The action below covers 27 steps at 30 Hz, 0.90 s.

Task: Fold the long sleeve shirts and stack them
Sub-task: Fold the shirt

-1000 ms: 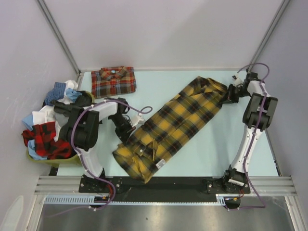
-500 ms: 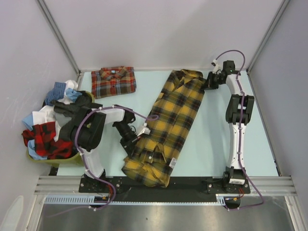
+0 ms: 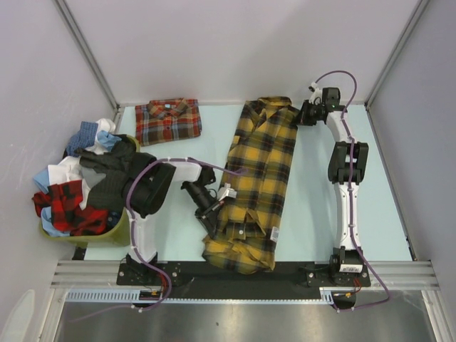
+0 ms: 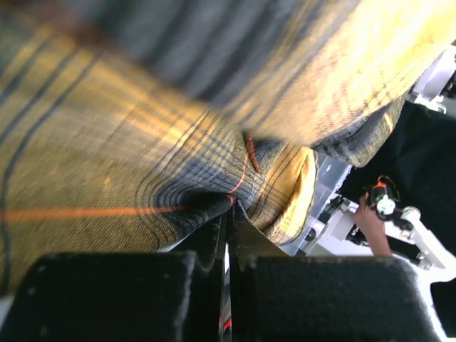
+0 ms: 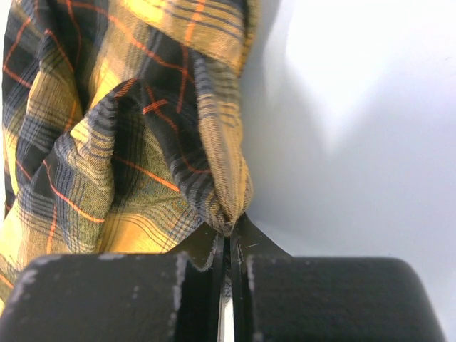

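Observation:
The yellow-and-black plaid shirt (image 3: 256, 178) lies lengthwise down the table's middle, collar at the far end. My left gripper (image 3: 216, 204) is shut on the shirt's left edge near the hem; in the left wrist view the cloth (image 4: 142, 171) is pinched at the fingertips (image 4: 229, 206). My right gripper (image 3: 305, 114) is shut on the shirt's far right shoulder edge; the right wrist view shows the fabric (image 5: 142, 142) clamped at the tips (image 5: 229, 231). The red-orange plaid shirt (image 3: 168, 120) lies folded at the far left.
A green basket (image 3: 121, 229) heaped with mixed clothes stands at the left edge beside my left arm. Grey walls and metal posts bound the light blue table (image 3: 324, 214) on three sides. The black rail runs along the near edge.
Both grippers swung the yellow shirt from a diagonal lie to nearly straight down the table. My right gripper moved left along the far edge; my left moved right and nearer.

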Tool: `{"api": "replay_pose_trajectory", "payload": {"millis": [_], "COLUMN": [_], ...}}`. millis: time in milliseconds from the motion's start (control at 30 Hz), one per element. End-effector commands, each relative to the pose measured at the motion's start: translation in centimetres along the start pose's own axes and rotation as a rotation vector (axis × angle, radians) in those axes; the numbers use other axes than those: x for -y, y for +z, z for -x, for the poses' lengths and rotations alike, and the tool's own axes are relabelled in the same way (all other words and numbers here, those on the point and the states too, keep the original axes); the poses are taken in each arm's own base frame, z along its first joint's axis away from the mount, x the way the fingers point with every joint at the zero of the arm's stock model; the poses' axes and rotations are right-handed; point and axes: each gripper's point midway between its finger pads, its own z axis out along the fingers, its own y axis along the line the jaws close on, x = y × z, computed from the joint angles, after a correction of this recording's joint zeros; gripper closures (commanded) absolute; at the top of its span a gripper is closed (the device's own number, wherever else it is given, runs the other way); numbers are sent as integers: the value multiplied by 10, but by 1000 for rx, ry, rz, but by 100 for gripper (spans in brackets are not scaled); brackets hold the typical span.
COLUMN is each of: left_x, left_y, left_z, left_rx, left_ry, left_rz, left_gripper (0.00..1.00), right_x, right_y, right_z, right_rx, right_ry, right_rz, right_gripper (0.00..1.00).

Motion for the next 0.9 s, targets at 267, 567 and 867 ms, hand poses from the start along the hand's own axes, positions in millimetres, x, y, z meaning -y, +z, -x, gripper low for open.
{"api": "replay_pose_trajectory", "payload": {"millis": [267, 567, 867], "left_x": [30, 81, 123], "left_y": [31, -63, -180], "left_z": [24, 63, 125], "left_rx": [66, 257, 659], "left_ry": [-35, 326, 980], "left_rz": [-84, 14, 533], "left_gripper": [69, 32, 1], "right_x": [19, -70, -211], "right_y": [-37, -214, -267], "right_z": [14, 71, -21], "right_rx": [19, 102, 269], "right_ry": [-78, -340, -1001], "right_rz": [-131, -76, 11], "right_gripper": [51, 6, 0]}}
